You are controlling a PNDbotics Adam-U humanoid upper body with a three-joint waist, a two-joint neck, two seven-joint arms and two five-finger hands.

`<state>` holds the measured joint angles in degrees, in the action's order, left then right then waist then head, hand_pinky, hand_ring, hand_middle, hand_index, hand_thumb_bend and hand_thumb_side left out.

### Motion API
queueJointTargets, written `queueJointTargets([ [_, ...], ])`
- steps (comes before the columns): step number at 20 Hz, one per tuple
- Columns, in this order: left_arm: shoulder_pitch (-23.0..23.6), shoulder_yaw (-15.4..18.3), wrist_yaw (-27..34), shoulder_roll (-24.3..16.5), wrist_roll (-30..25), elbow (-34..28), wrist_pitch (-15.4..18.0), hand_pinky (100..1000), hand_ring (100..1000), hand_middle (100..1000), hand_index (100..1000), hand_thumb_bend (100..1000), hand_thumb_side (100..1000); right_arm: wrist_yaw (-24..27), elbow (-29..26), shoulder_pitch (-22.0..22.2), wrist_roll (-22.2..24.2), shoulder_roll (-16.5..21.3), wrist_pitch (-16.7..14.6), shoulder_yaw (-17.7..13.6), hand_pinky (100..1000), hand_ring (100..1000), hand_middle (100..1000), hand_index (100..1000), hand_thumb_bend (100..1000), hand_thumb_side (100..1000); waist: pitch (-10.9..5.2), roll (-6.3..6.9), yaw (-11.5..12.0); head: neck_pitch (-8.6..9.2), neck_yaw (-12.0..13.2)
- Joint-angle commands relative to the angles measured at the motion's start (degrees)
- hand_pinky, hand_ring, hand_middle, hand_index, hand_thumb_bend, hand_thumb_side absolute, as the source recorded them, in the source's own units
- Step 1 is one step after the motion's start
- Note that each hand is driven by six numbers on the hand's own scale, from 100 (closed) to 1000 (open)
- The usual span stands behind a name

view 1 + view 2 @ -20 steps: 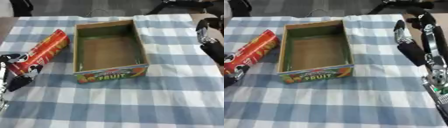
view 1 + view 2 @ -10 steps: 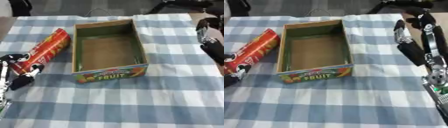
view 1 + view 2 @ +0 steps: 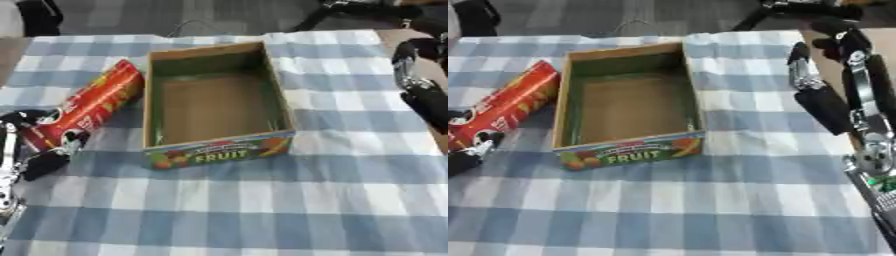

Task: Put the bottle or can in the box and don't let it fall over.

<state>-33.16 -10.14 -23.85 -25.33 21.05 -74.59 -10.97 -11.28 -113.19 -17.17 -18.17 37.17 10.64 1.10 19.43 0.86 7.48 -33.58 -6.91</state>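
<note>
Left hand [image 3: 39, 150] curls round the near end of the red can [image 3: 87, 110] (lying flat, just left of the box [image 3: 219, 147]). Right hand [image 3: 820, 100] idles far right, fingers relaxed. Risk: can tips when stood upright in box.

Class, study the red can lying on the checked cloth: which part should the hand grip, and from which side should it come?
Grip the red can around its round body, near the middle, probably coming from above with fingers across its width. It lies on its side, slanted, left of the box, with its lower end within easy reach. The left hand is already at its lower end; the right hand is far off.
</note>
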Motion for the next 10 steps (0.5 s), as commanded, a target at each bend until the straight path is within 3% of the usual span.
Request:
queueJointTargets([
  [1, -0.45, 0.37, -0.55, -0.19, 0.74, 1.31, 0.01, 549, 492, 591, 733, 611, 352, -0.21, -0.48, -0.66, 0.04, 0.87, 0.01, -0.64, 862, 835, 909, 870, 100, 690, 0.12, -0.68, -0.19, 0.83, 0.25],
  [3, -0.58, 0.42, -0.8, 0.03, 1.23, 2.03, 0.21, 539, 481, 588, 732, 609, 350, -0.19, -0.45, -0.7, 0.07, 0.83, 0.0, -0.64, 862, 835, 908, 869, 100, 690, 0.2, -0.7, -0.25, 0.82, 0.3],
  [10, -0.81, 0.44, -0.95, 0.16, 2.44, 3.22, 0.92, 396, 302, 438, 680, 573, 252, -0.18, -0.34, -0.76, 0.07, 0.83, -0.08, -0.73, 862, 835, 906, 868, 100, 689, 0.27, -0.7, -0.23, 0.58, 0.15],
])
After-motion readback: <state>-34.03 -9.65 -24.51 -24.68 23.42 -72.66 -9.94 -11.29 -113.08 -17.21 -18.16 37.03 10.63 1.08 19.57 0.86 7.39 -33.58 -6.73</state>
